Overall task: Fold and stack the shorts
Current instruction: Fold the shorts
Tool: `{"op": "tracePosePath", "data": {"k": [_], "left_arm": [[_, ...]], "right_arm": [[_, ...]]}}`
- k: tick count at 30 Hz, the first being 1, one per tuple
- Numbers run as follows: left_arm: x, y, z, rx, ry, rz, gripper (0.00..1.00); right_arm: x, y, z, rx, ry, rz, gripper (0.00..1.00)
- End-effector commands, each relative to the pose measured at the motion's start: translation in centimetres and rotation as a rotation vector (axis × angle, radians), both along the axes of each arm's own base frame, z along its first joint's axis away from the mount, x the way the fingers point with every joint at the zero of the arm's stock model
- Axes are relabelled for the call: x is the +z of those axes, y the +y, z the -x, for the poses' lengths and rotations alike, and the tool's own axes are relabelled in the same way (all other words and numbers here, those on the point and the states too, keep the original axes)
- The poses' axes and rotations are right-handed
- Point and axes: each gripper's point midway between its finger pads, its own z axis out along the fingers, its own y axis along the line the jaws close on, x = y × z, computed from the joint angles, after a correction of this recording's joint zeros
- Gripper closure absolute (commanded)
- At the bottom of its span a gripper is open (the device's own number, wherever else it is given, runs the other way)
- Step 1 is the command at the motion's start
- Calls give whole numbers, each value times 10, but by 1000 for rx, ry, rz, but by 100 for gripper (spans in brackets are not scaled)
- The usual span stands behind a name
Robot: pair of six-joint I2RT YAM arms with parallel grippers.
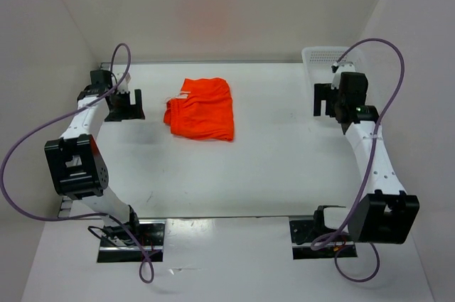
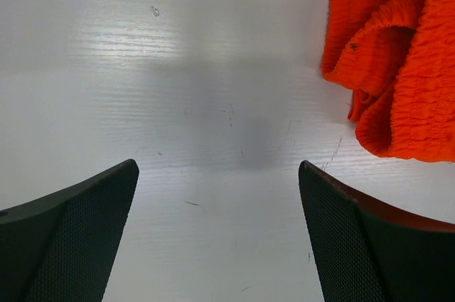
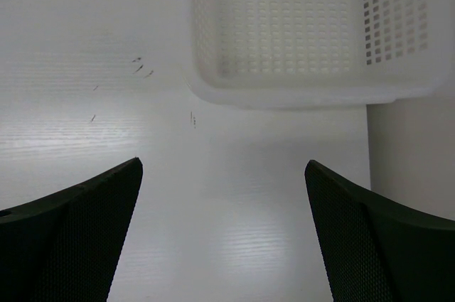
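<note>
Shorts (image 1: 201, 109): one orange-red pair, lying flat-ish on the table (image 1: 249, 167), well to the left of the basket (image 1: 316, 57) and about level with its near end. They look partly bunched. The gathered waistband (image 2: 419, 103) is on the edge facing away from the basket, with a small white bit showing at that edge.

Handling, my read:
- Light, limp cloth with no stiffness. It'll drape and sag the moment it's lifted.
- The textured weave shouldn't slip in the pads, and it isn't fragile.
- The risk is pinching only the top layer, or dragging the whole pile across the table instead of folding it.

Where to grab: I'd go for the waistband, since the elastic ridge is the thickest part and gives the most to bite. A low pinch at its corner should catch all the layers. The hem side toward the basket is thinner and would be harder to get under.

My left end effector (image 1: 126, 106) is spread wide and holds nothing. It hovers over bare table on the side of the shorts away from the basket, close to the waistband but not touching it.

My right end effector (image 1: 328, 99) is also wide apart and holds nothing. It sits just short of the basket's near rim (image 3: 284, 96), clear of it.
</note>
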Motion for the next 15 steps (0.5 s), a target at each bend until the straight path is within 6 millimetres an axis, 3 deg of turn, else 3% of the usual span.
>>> {"op": "tracePosePath", "data": {"k": [1, 9, 15], "left_arm": [[12, -4, -1, -18, -49, 9, 0], [17, -8, 1, -29, -62, 23, 0], [20, -8, 1, -29, -71, 21, 0]], "right_arm": [[-1, -4, 18, -79, 1, 52, 0], [2, -1, 30, -91, -50, 40, 0], [-7, 3, 37, -74, -42, 28, 0]]}}
